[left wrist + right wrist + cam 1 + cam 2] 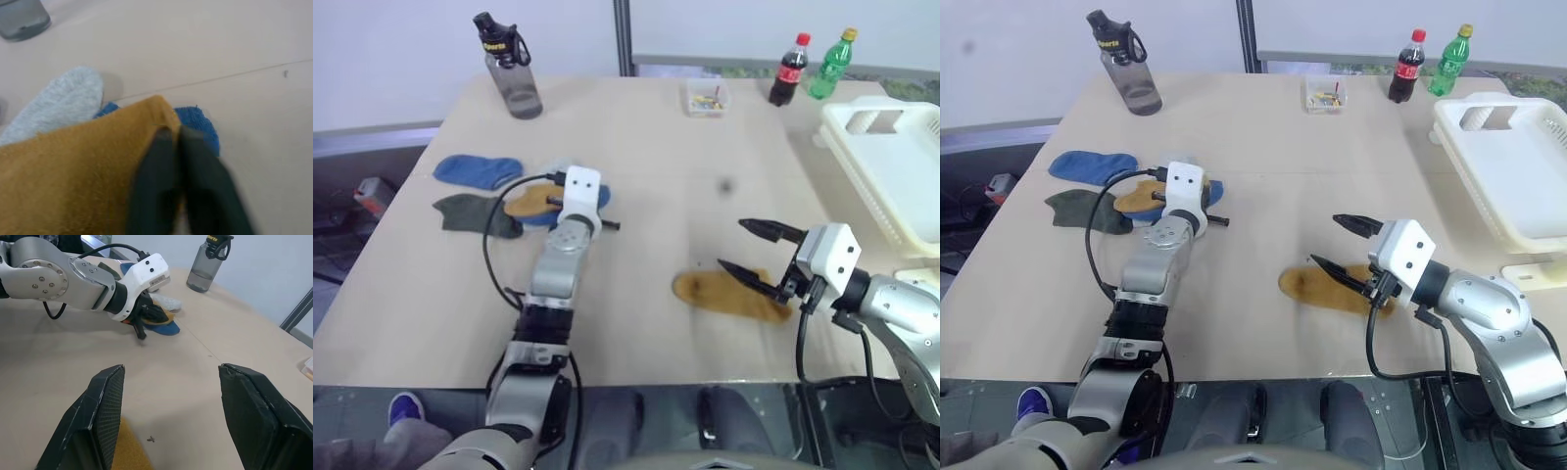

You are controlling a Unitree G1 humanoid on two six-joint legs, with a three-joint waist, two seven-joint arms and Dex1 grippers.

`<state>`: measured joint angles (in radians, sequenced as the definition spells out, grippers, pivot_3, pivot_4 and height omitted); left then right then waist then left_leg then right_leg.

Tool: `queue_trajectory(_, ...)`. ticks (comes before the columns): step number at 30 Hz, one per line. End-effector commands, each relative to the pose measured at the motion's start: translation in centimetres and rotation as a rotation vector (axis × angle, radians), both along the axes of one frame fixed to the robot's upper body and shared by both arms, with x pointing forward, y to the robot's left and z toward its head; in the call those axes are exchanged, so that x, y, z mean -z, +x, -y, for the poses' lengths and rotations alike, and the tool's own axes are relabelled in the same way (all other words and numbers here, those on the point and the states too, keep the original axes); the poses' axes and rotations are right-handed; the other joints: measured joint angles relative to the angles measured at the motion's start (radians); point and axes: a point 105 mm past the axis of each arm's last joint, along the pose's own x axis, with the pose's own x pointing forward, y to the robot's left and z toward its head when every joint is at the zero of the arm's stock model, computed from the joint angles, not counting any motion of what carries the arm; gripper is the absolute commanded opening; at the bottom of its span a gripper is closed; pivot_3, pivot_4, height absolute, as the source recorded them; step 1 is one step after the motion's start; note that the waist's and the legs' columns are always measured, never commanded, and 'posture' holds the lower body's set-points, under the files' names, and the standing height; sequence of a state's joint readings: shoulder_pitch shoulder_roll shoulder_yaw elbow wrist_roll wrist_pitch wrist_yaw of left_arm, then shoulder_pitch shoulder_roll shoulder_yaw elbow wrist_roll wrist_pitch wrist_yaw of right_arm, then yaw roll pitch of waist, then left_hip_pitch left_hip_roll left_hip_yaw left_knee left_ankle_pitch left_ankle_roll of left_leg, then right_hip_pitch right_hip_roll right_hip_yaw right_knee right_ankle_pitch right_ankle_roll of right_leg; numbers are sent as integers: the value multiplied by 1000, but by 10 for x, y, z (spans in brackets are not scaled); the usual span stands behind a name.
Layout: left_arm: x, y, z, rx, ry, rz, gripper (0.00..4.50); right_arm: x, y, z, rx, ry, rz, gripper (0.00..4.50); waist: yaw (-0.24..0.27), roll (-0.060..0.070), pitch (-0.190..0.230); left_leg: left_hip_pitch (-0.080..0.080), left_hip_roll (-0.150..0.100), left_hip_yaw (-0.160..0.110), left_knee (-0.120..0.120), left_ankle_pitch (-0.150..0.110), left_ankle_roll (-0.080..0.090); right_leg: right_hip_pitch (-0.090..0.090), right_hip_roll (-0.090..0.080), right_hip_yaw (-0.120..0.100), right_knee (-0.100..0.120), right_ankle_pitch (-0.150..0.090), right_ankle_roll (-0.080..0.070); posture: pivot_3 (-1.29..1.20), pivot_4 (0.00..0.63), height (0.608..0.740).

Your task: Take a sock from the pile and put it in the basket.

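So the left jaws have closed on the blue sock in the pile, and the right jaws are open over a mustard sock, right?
Not quite: the left gripper has closed on the mustard sock in the pile, as the left wrist view shows. The right gripper is indeed open over another mustard sock.

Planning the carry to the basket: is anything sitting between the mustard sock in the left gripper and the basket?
The right gripper, open, hovers over a second mustard sock lying off that line, nearer the front edge of the table. Otherwise bare table runs to the basket.
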<state>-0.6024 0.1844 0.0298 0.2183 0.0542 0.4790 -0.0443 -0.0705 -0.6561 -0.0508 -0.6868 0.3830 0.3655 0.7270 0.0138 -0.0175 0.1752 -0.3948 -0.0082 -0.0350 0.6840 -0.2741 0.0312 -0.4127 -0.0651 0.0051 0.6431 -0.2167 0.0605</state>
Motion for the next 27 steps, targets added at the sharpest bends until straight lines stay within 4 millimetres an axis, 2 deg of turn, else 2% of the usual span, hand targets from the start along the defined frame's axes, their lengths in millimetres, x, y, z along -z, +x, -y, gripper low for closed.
queue_trajectory(1, -17, 1, 1, 6, -3, 67, 39, -11, -2, 3, 3, -1, 50, 3157, 0, 0, 0, 0, 0, 0, 0, 0, 0, 0, 0, 0, 0, 0, 0, 0, 150, 740)
queue_trajectory(5, -25, -7, -1, 52, -29, 83, 39, -12, -3, 3, 4, -2, 50, 3157, -1, 0, 0, 0, 0, 0, 0, 0, 0, 0, 0, 0, 0, 0, 0, 0, 150, 740)
queue_trajectory(7, -30, -17, 2, 121, -50, 80, 39, -12, -4, 4, 8, -2, 50, 3157, -3, 0, 0, 0, 0, 0, 0, 0, 0, 0, 0, 0, 0, 0, 0, 0, 150, 740)
queue_trajectory(13, -40, -47, 22, 322, -156, -7, 39, -11, -4, 6, 15, 0, 46, 3157, 3, 0, 0, 0, 1, 0, 0, 0, 0, 0, 0, 0, 0, 0, 0, 0, 150, 740)
queue_trajectory(16, -40, -49, 34, 351, -213, -83, 39, -11, -4, 7, 19, 1, 45, 3157, 2, 0, 0, 0, 1, 0, 1, 0, 0, 1, -1, 0, 0, 0, 0, 0, 150, 740)
queue_trajectory(17, -39, -47, 41, 356, -238, -118, 39, -11, -4, 8, 23, 1, 46, 3157, 2, 0, 0, 0, 0, 0, 1, 0, 0, 1, -1, 0, 0, 0, 0, 0, 150, 740)
queue_trajectory(19, -32, -44, 72, 414, -268, -193, 39, -12, -4, 10, 36, 3, 47, 3157, 3, 0, 0, 0, 0, -1, 2, 0, 0, 1, 0, -1, 0, 0, 0, 0, 150, 740)
queue_trajectory(21, -25, -41, 90, 444, -274, -242, 39, -12, -4, 11, 44, 3, 47, 3157, 1, 0, 0, 0, -1, -1, 2, 0, 0, 1, 0, -1, 0, 0, 0, 0, 150, 740)
queue_trajectory(22, -18, -39, 110, 483, -289, -283, 39, -12, -4, 12, 50, 1, 46, 3157, 0, 0, 0, 0, -1, -1, 2, 0, 0, 1, 0, -1, 0, 0, 0, 0, 150, 740)
queue_trajectory(24, -8, -39, 136, 540, -292, -336, 39, -12, -5, 13, 60, -1, 45, 3157, 1, 0, 0, 0, -1, -1, 2, 0, 0, 1, 0, -1, 0, 0, 0, 0, 150, 740)
queue_trajectory(27, 6, -38, 177, 616, -244, -403, 39, -4, 0, 23, 135, 35, -71, 3157, 0, 0, 0, 0, -1, 0, 2, 0, 0, 1, 0, 0, 0, 0, 0, 0, 150, 740)
